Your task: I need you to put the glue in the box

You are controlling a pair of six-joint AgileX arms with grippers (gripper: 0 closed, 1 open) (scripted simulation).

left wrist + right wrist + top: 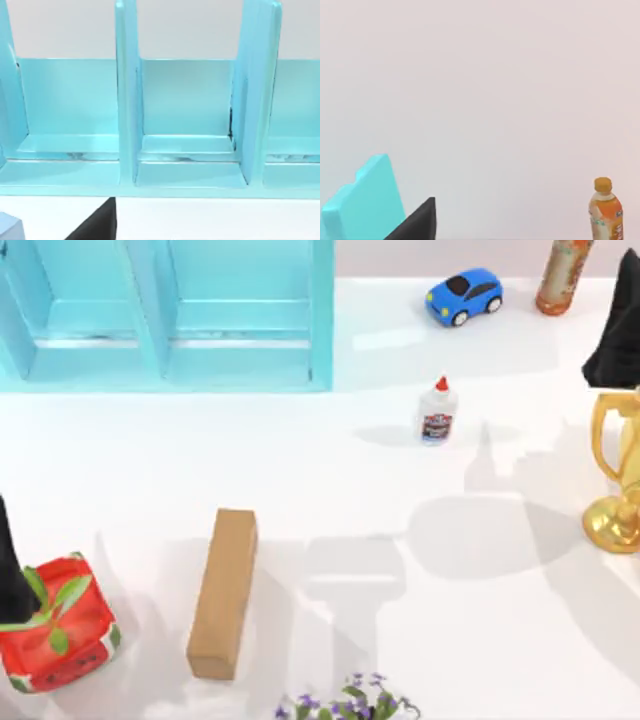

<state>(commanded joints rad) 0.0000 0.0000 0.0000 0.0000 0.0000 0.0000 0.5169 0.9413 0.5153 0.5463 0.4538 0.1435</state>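
Note:
The glue (437, 412), a small white bottle with a red cap and a blue-and-red label, stands upright on the white table right of centre, with nothing touching it. The box (322, 310) is a light-blue open case with compartments at the back left. The left wrist view looks straight into its compartments between the dividers (127, 100), and one corner of the box (365, 200) appears in the right wrist view. My left arm (10, 575) is a dark shape at the left edge. My right arm (615, 330) is at the far right edge, well right of the glue.
A blue toy car (464, 296) and a tall orange-brown bottle (563, 275) stand at the back right. A gold trophy (618, 475) is at the right edge. A brown block (224, 592), a red planter (55, 635) and purple flowers (345, 705) sit near the front.

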